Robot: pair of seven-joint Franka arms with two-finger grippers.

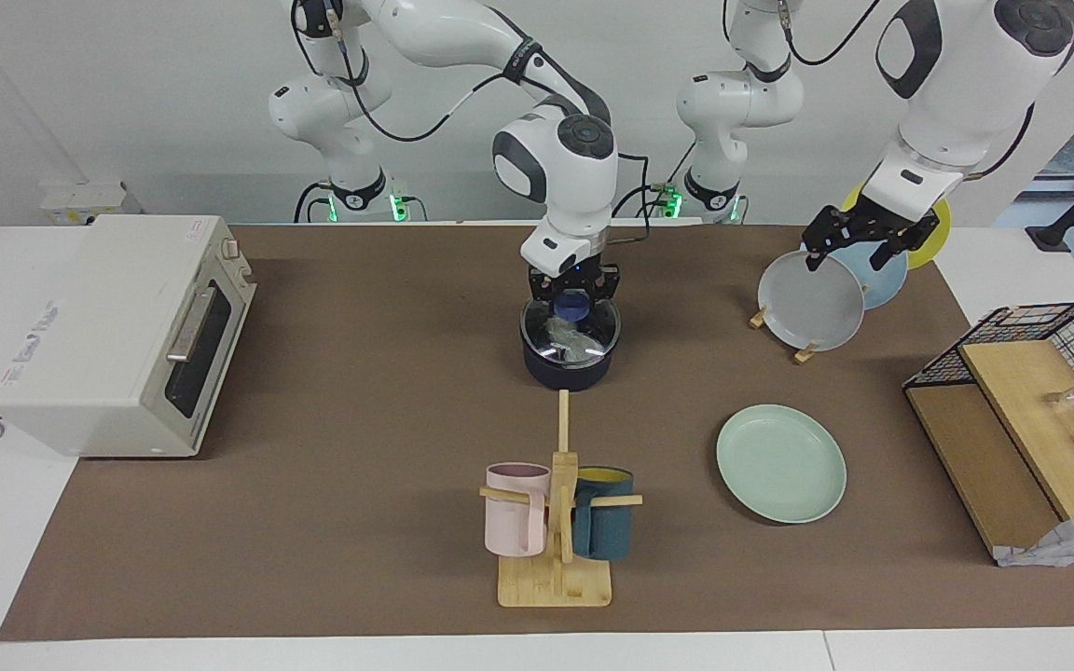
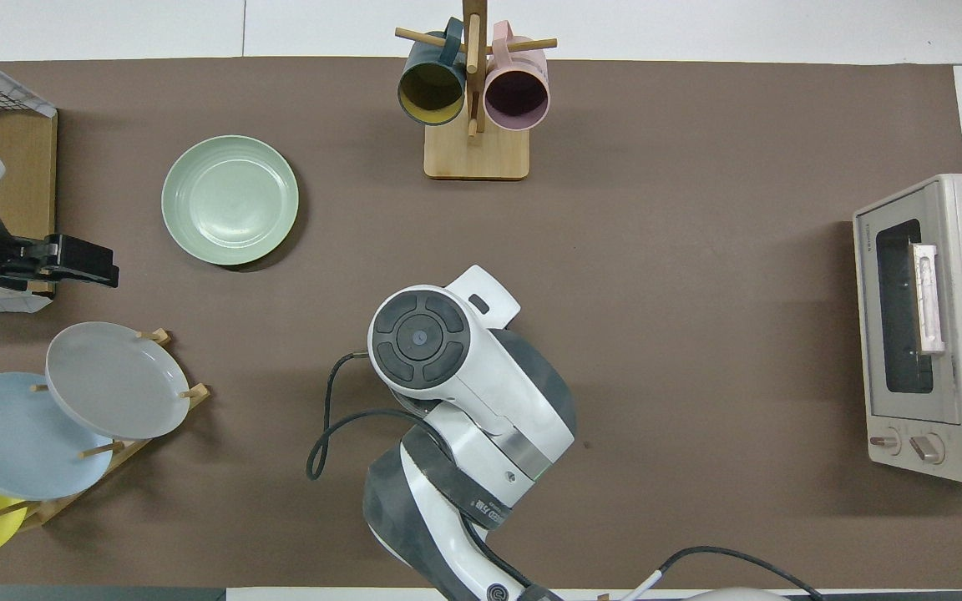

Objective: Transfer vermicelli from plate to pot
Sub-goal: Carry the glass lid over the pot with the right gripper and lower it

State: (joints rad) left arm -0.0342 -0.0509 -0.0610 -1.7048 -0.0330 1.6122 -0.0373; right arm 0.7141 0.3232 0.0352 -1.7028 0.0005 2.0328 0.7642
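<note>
The dark navy pot (image 1: 570, 365) stands mid-table with a glass lid (image 1: 593, 328) on it. The whitish vermicelli (image 1: 563, 339) shows through the lid, inside the pot. My right gripper (image 1: 572, 300) is right over the pot, its fingers shut on the lid's blue knob (image 1: 572, 306). In the overhead view the right arm (image 2: 448, 376) hides the pot. The pale mint-green plate (image 1: 781, 463) (image 2: 230, 200) lies bare, farther from the robots, toward the left arm's end. My left gripper (image 1: 859, 253) (image 2: 101, 263) hangs open and empty above the plate rack and waits.
A wooden rack holds a grey plate (image 1: 812, 300), a light blue plate (image 1: 884, 275) and a yellow one (image 1: 929, 238). A mug tree (image 1: 557, 522) with a pink and a dark teal mug stands farther out. A toaster oven (image 1: 117, 335) and a wire basket (image 1: 1031, 391) sit at the table's ends.
</note>
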